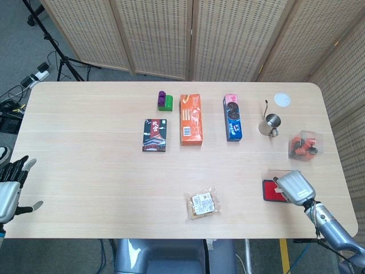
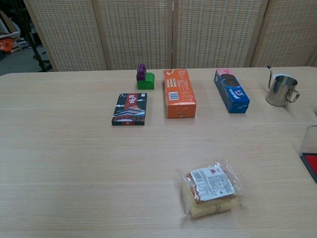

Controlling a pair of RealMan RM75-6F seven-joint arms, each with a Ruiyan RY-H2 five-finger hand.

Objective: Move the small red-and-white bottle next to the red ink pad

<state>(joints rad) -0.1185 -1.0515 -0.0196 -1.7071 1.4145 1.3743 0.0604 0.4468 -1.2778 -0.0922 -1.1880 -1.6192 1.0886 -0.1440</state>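
The red ink pad (image 1: 268, 188), in a black tray with a clear lid, lies near the table's front right; the chest view catches only its edge (image 2: 311, 165). My right hand (image 1: 295, 186) hovers over the pad's right side with its back to the camera, so its fingers and anything under them are mostly hidden. No view plainly shows the small red-and-white bottle. My left hand (image 1: 11, 184) hangs off the table's front left edge, fingers spread and holding nothing.
Along the back are a purple-and-green block (image 1: 165, 100), an orange box (image 1: 191, 119), a blue biscuit box (image 1: 233, 117), a steel cup (image 1: 271, 124) and a white disc (image 1: 282, 100). There are also a dark box (image 1: 154, 135), a snack packet (image 1: 203, 204) and a clear box of orange pieces (image 1: 303, 145).
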